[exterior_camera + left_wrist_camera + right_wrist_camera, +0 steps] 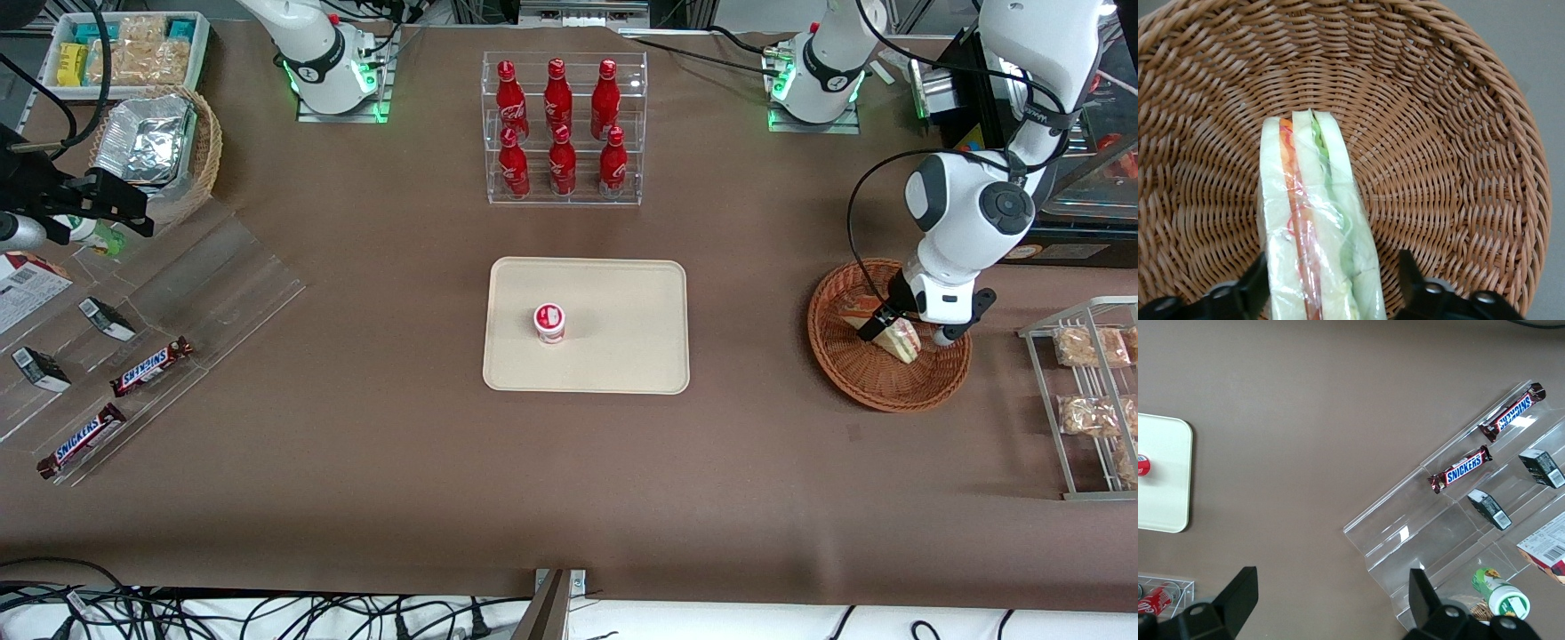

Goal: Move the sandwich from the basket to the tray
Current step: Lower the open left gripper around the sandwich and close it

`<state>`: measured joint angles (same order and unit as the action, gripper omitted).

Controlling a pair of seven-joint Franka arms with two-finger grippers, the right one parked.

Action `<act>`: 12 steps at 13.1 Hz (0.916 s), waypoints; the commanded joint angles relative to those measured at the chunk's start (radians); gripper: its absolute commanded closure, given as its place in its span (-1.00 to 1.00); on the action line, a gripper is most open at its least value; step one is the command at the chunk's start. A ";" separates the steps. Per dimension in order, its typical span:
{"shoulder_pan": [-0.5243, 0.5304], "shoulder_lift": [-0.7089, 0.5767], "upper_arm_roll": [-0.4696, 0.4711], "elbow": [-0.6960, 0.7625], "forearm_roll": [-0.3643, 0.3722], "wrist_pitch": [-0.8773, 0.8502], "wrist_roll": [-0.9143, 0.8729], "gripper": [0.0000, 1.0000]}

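sandwich (1313, 220) is sitting upright in the basket (876, 384), right of frame; gripper (1331, 293) is straddling it wide open, lining up to pinch.

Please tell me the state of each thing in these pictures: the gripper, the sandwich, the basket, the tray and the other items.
Gripper: inside the basket, fingers open, one on each side of the sandwich.
Sandwich: wrapped, standing on edge in the basket, not lifted.
Basket: upright, holds only the sandwich.
Tray: flat on the table, carries one cup.
Cup: upright, lid on.
Bottles: six, upright, capped, in the clear rack.
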<state>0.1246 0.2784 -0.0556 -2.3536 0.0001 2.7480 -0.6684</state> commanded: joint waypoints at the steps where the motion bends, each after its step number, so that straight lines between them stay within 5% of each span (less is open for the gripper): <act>1: -0.003 -0.004 -0.001 -0.006 0.021 0.006 -0.004 0.89; 5: 0.000 -0.033 -0.003 0.000 0.021 -0.045 0.012 0.95; 12: -0.002 -0.151 -0.026 0.187 0.024 -0.419 0.016 0.95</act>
<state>0.1233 0.1524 -0.0755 -2.2472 0.0008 2.4535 -0.6595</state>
